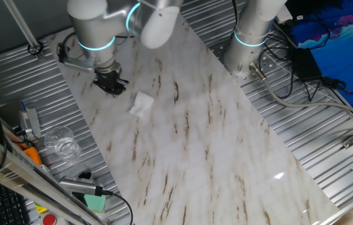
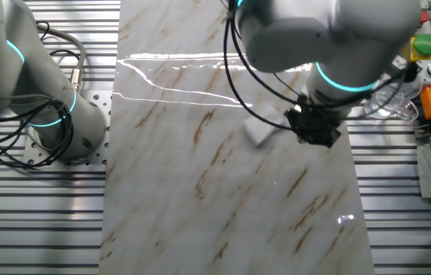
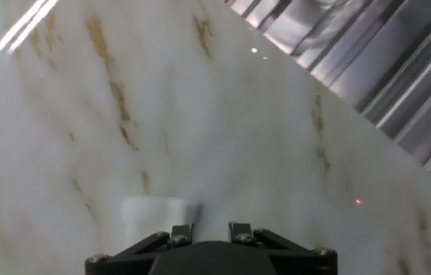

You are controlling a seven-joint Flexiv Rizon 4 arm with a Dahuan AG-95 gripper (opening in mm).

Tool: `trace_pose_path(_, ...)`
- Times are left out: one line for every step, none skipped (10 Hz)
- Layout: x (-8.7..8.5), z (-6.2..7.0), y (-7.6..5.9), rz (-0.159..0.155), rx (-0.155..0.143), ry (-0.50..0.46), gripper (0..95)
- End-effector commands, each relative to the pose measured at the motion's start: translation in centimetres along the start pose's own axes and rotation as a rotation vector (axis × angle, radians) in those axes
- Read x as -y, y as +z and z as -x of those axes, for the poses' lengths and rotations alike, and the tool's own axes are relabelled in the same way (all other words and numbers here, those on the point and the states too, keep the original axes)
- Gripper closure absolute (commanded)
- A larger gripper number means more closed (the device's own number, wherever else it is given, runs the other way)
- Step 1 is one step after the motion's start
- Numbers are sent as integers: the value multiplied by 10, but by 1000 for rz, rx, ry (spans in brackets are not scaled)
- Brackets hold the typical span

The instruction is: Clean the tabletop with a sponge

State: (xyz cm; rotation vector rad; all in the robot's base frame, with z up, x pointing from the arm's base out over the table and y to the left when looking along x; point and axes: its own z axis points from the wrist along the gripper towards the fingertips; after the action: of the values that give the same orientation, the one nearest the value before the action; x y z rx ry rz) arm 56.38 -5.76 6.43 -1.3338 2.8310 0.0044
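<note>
The tabletop [image 1: 214, 144] is a long white marble-look slab with brown veins. The sponge [image 1: 142, 104] lies flat on it, small, white and wrinkled. My gripper [image 1: 111, 85] hovers low over the slab just beside the sponge, apart from it. In the other fixed view the sponge [image 2: 259, 132] lies left of the gripper [image 2: 316, 131]. In the hand view the gripper [image 3: 210, 228] is nearly closed with bare tabletop [image 3: 223, 130] between its fingers, and the sponge [image 3: 154, 213] sits just outside the left finger [image 3: 181, 231].
A clear cup [image 1: 61, 142] and a green block with a metal tool [image 1: 92, 200] lie on the ribbed grey metal [image 1: 14, 94] beside the slab. A second arm's base [image 1: 250, 39] stands at the slab's far edge with cables. A button box [image 2: 428, 57] sits near the gripper's side.
</note>
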Motion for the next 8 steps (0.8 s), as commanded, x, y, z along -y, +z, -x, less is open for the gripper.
trace_pose_path(8,-8,4,0,10,-8,950)
trace_pose_path(8,-10,3,1,10,11,950)
trace_pose_path(8,-9,3,-3,3,31,950)
trace_pose_path(8,-9,3,-4,1,36,950)
trace_pose_path(7,-7,5,8,2,43,950)
trace_pose_path(7,-7,5,17,12,37,950)
trace_pose_path(7,-7,5,7,3,78,950)
trace_pose_path(7,-7,5,-3,-4,129,950)
